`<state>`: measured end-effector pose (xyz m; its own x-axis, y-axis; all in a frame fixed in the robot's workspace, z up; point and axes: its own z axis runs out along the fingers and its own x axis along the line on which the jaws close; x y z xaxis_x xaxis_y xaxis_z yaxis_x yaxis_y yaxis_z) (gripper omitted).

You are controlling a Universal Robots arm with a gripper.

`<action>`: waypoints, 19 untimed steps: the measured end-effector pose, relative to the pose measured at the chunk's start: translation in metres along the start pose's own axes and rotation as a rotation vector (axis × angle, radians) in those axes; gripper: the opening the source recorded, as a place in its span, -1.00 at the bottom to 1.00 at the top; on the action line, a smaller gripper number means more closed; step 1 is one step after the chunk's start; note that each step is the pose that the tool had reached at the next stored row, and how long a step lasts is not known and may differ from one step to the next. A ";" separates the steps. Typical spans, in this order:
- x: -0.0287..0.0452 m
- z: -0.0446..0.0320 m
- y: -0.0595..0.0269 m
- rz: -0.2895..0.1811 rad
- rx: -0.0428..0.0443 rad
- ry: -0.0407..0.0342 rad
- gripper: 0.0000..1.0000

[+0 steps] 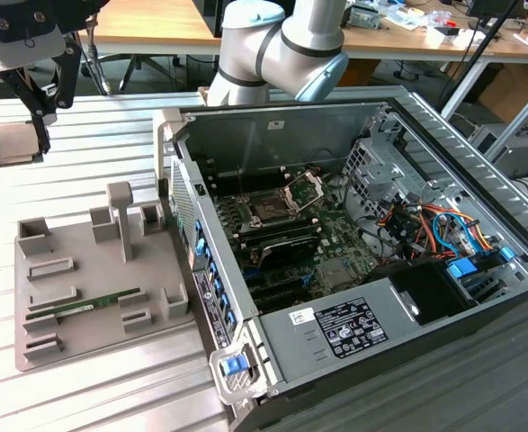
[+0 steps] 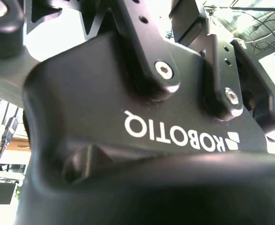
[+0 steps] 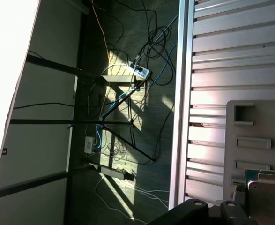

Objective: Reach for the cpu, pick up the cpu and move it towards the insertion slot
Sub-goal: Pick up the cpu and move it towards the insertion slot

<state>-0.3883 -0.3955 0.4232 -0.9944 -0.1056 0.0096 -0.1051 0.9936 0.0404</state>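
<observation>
At the exterior view's left, one hand pinches one cpu.

sunlight is streaming across the dark floor, where cables are tangling around a power strip. wooden desks are lining the back, and a ribbed metal tabletop is gleaming up front.

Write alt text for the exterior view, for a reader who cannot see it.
The arm's claw grips the cpu by two opposite edges at the exterior view's far left, over the slatted table and well apart from the insertion slot inside the open computer case. A grey fixture tray with a green memory stick lies between them.
</observation>
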 end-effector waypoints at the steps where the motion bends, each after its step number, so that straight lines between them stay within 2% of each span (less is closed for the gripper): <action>1: -0.0004 0.0000 0.0000 0.000 0.0000 0.0000 0.09; 19: -0.0114 -0.0001 -0.0012 0.000 -0.0001 0.0000 0.09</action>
<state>-0.3769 -0.3955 0.4232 -0.9944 -0.1055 0.0096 -0.1051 0.9936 0.0405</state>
